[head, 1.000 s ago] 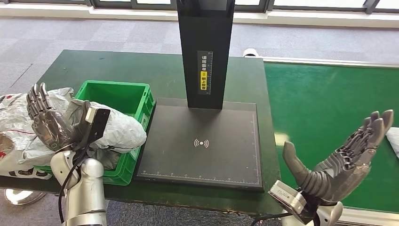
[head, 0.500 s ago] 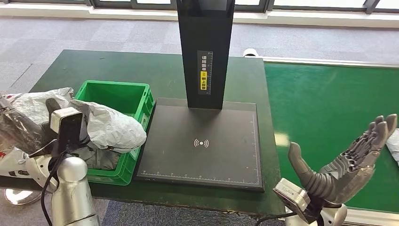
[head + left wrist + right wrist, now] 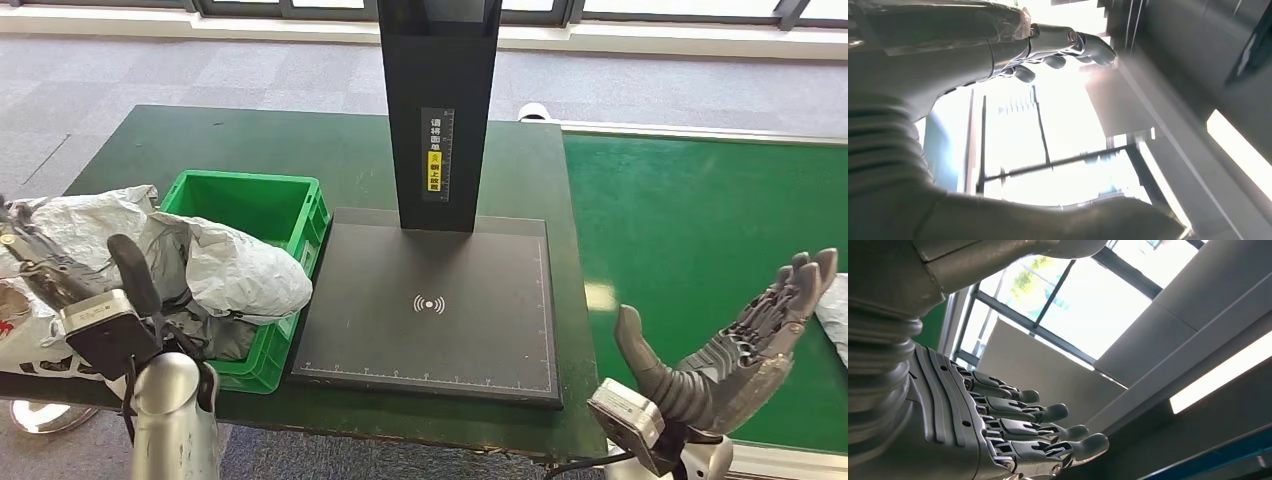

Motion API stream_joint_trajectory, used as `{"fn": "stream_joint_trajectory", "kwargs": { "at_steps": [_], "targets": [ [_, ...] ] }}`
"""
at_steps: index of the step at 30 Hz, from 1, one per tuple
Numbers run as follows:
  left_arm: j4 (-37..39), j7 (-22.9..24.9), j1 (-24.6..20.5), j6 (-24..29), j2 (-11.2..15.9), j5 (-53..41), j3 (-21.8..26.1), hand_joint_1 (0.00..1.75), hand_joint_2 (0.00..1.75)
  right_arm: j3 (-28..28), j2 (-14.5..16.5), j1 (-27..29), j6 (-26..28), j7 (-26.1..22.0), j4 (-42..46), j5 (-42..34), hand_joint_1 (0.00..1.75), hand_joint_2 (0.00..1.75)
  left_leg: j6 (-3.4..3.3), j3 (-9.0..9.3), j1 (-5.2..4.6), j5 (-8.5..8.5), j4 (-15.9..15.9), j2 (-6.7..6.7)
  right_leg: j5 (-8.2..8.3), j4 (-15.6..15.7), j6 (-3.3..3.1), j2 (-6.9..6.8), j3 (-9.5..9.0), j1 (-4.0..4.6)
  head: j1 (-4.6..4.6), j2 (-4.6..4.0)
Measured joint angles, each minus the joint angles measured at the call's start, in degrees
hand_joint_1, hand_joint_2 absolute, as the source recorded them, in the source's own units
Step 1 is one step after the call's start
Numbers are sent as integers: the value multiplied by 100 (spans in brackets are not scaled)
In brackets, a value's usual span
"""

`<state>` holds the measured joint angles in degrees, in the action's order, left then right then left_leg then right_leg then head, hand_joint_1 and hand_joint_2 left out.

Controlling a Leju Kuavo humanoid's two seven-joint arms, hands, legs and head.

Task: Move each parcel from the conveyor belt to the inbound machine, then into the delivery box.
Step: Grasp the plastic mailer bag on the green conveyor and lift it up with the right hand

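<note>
The grey crumpled plastic parcel point(image 3: 235, 275) overhangs the green plastic crate point(image 3: 250, 205); the spread, empty left hand point(image 3: 45, 270) beside it may knock it out. The right hand point(image 3: 740, 345) is spread too.

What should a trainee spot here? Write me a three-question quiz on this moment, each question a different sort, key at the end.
1. True or false: a parcel lies on the inbound machine's black plate.
2. The right hand is: A) gripping a parcel; B) open and holding nothing, by the conveyor belt; C) pressing on the floor.
3. Fill in: the grey parcel bulges out of a delivery box whose colour is ____.

Key: 1 false; 2 B; 3 green.
</note>
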<state>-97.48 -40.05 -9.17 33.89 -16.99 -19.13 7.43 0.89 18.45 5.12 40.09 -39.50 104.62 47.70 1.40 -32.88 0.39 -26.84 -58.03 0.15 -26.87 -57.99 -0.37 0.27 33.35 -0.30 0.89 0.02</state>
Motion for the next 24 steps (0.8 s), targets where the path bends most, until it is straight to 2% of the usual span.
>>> {"fn": "stream_joint_trajectory", "kwargs": {
  "at_steps": [6, 11, 15, 24],
  "targets": [
    [-102, -6, 464, -1937, 101, 1255, -1000, 0, 175, -568, -128, 91, -142, -35, -561, -1739, 0, 175, -3, -3, 0, -3, 0, 1, -1, 0, 0, 0, 3, -1, 1, 0],
    [169, -4, 598, -3104, 102, 1672, -1382, 0, 175, -1127, -260, -83, -638, -37, -1241, -2383, 0, 175, 0, 0, 1, -1, 1, 2, -1, 0, -1, 0, 2, 0, 1, 0],
    [663, 0, 620, -3365, 99, 1748, -1512, 0, 175, -1701, -347, -323, -820, -38, -1913, -2627, 0, 175, 4, 2, 5, 3, 1, 1, 0, 0, -1, 0, 2, 0, 1, 0],
    [1151, 3, 809, -3208, 116, 1585, -1753, 0, 175, -2410, -521, -504, -783, -39, -2712, -2902, 0, 175, 3, -6, 5, 0, 2, -2, -3, 0, -4, 0, 7, 1, 1, 0]
  ]
}}
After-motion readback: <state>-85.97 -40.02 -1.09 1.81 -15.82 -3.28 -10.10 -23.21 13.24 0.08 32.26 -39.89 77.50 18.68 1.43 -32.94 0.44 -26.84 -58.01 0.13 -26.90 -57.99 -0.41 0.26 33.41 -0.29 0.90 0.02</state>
